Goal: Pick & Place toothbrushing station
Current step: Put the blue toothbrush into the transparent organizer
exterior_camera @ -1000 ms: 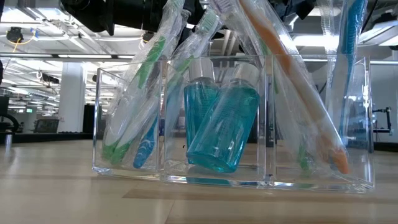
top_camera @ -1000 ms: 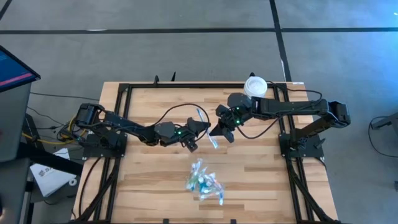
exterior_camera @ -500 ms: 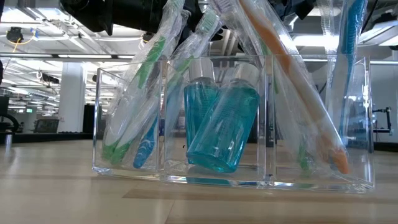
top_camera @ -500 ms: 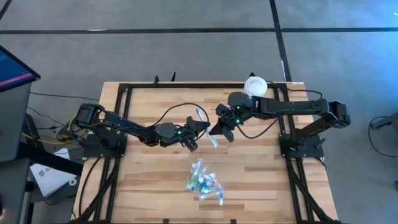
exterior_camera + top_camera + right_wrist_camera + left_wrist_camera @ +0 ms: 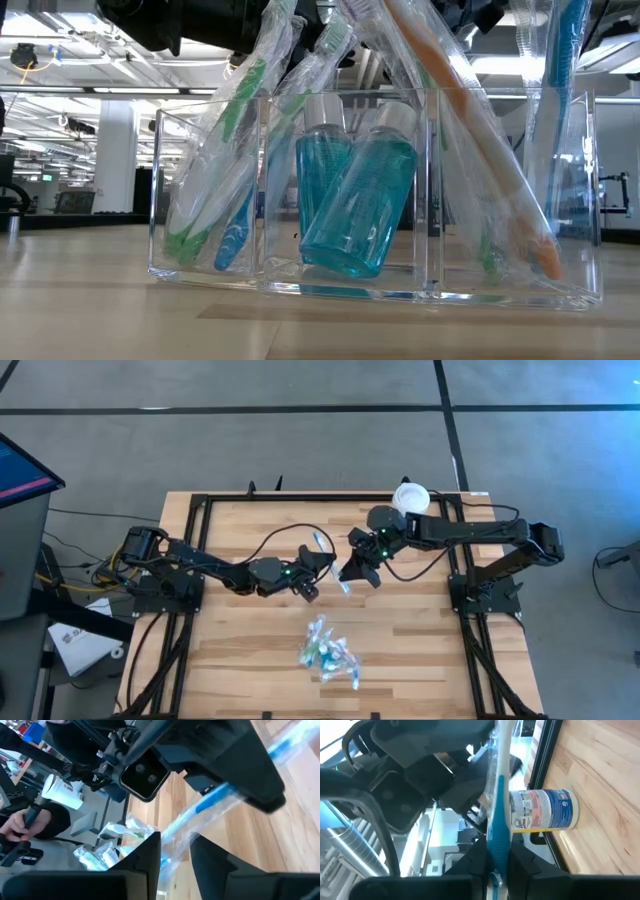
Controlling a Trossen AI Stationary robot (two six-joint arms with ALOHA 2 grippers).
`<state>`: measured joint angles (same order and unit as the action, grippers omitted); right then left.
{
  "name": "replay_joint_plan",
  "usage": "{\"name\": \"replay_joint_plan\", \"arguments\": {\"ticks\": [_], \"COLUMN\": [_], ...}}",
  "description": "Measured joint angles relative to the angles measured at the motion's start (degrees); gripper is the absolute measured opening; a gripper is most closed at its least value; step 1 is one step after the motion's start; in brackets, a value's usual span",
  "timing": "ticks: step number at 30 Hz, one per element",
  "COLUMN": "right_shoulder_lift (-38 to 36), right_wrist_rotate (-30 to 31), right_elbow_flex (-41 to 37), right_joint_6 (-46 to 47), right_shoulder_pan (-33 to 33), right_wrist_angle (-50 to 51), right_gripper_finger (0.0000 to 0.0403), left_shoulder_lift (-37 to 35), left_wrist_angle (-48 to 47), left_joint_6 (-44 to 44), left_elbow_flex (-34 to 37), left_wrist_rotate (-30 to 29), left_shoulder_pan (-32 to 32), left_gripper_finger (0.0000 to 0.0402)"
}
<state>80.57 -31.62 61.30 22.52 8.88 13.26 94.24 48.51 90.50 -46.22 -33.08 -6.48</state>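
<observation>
Only the left tool grips one blue toothbrush lying front-to-back.

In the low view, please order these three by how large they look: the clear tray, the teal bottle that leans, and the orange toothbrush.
1. clear tray: widest, spans most of the picture.
2. orange toothbrush: long, though cut off at the top.
3. leaning teal bottle: smallest.
All three stand together, so nearness hardly distorts the order.

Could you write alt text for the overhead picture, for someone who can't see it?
Seen from above, two dark robot arms meet mid-table, the left gripper and right gripper both at a wrapped blue toothbrush. Nearer the front edge of the wooden table sits a clear tray of toothbrushes; a white tub stands at the back.
</observation>
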Motion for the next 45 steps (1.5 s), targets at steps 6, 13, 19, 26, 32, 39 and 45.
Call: {"name": "replay_joint_plan", "arguments": {"ticks": [6, 13, 19, 26, 32, 39, 45], "right_shoulder_lift": [-2.0, -5.5, -6.4, -6.3, -6.3, -6.3, -6.3], "right_wrist_rotate": [-0.1, 0.0, 2.8, 5.0, 6.5, 9.4, 9.4], "right_elbow_flex": [-0.1, 0.0, 0.0, 0.0, 0.0, 0.0, 0.0], "right_joint_6": [-0.3, -0.6, -2.2, -4.2, -4.5, -4.7, -4.6], "right_shoulder_pan": [1.1, 1.1, 1.1, 1.1, 1.1, 0.9, 0.9], "right_wrist_angle": [1.2, 3.0, 7.1, 13.3, 15.2, 17.3, 17.8], "right_gripper_finger": [0.0098, 0.0098, 0.0098, 0.0098, 0.0098, 0.0098, 0.0098], "left_shoulder_lift": [0.0, 0.0, 0.0, 0.0, 0.0, 0.0, -2.3], "left_wrist_angle": [-1.5, -3.4, -3.3, -3.6, -3.7, -4.3, -10.0], "left_joint_6": [-4.4, -7.4, -16.5, -28.8, -37.2, -46.5, -57.2], "left_elbow_flex": [0.0, 0.1, 0.1, 0.1, 0.1, 0.1, 0.1], "left_wrist_rotate": [-0.2, -2.6, -4.8, -5.6, -7.2, -8.1, -6.7], "left_shoulder_pan": [0.1, 0.2, 0.2, 0.0, 0.0, 0.0, 0.0], "left_gripper_finger": [0.0034, 0.0028, 0.0039, 0.0028, 0.0038, 0.0028, 0.0038]}}
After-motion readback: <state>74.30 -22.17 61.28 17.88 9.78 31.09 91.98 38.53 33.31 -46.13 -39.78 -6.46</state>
